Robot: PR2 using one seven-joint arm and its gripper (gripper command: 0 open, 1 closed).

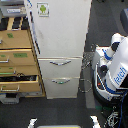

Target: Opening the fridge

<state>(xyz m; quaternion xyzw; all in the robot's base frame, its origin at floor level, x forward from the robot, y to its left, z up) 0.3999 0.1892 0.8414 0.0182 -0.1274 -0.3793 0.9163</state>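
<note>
**Plainly a stiff, heavy door, and only the claw's tips to be seen**

Centre of the exterior view: the fridge (60, 30), tall and white, standing on the dark floor (65, 110), touching or just beside the tan wooden cabinet (17, 55) on the exterior view's left. Well apart from the robot body (116, 70) on the exterior view's right, with a tangle of cables (87, 62) between.

Likely rigid all through: hard painted shell, nothing soft or fragile on the outside. Probably smooth and slippery on the flat faces, so no good for a pinch there. Large upper door (62, 35) marked by a small green sticker (43, 8); probably heavy on its hinge and held by a seal, so expect a firm, steady pull rather than a tug. Dark strip along that door's edge on the exterior view's left (32, 22), possibly a grip, too small to say for sure. Below, two drawers with curved silver handles, the upper handle (60, 63) and the lower handle (61, 80): the clearest places to hook or clamp, best taken at the middle of the curve.

As for the claw: only its white tips show, at the bottom left and bottom right of this view. Spread or pressed together, cannot tell; nothing seen held or touched.
</note>
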